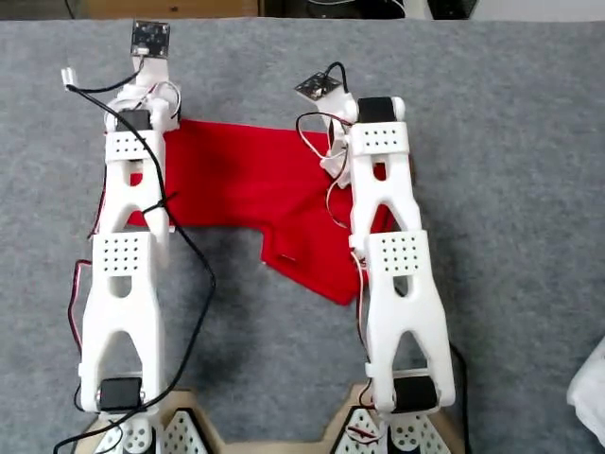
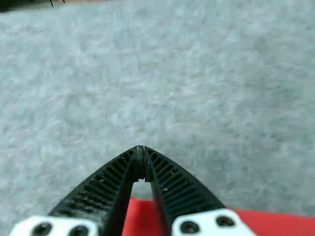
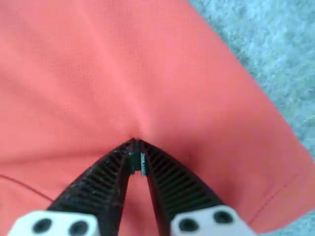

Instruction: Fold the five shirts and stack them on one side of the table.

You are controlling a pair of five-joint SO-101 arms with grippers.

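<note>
A red shirt (image 1: 255, 194) lies spread on the grey table cover (image 1: 510, 189) between my two arms, with one flap reaching toward the near side. My left gripper (image 2: 139, 150) is shut, its tips over bare grey cover just past the shirt's far left corner; a strip of the red shirt (image 2: 142, 219) shows beneath the fingers. My right gripper (image 3: 135, 143) is shut on the red shirt (image 3: 98, 73), and the cloth puckers at the tips near the shirt's right edge. In the high view the right arm (image 1: 383, 161) covers the shirt's right part.
A white cloth (image 1: 591, 392) pokes in at the table's near right edge. Black and red cables (image 1: 194, 255) run along the left arm and across the shirt's left side. Bare grey cover lies to the right of the arms and beyond the shirt.
</note>
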